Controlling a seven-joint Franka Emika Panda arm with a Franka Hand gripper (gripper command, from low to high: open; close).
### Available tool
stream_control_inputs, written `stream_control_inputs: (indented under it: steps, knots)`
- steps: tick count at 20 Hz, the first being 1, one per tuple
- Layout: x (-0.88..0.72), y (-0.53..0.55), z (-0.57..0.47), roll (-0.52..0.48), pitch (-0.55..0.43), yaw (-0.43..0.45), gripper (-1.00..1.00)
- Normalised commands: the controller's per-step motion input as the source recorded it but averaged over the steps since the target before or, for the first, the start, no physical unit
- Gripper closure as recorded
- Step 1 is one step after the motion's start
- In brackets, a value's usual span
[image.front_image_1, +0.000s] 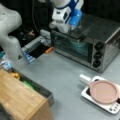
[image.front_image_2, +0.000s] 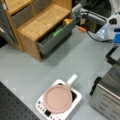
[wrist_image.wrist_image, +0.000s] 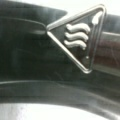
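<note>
In a front view my gripper, white with blue parts, hangs at the top front edge of the silver toaster oven. It sits right at the dark handle above the glass door, which looks closed. Its fingers are hidden behind its body. In the wrist view, a raised triangular hot-surface sign on dark metal fills the picture, and no fingers show. Another front view shows the oven at the right edge, with part of the arm above it.
A pink round pan sits on a white cooker base in front of the oven. A wooden drawer unit has an open grey drawer holding green and yellow items. An orange piece lies nearby.
</note>
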Motion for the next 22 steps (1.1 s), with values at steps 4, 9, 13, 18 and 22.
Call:
stream_control_inputs:
  steps: [4, 9, 13, 18, 22]
  knots:
    - [-0.09, -0.19, -0.3, 0.287, -0.14, -0.022, -1.0]
    - [-0.08, -0.21, -0.31, 0.253, -0.147, -0.024, -1.0]
    - [-0.08, -0.21, -0.28, 0.222, -0.127, -0.023, -1.0]
    - [-0.1, -0.26, -0.29, 0.219, -0.11, -0.02, -1.0]
    - [-0.1, -0.28, -0.3, 0.221, -0.106, -0.01, -1.0]
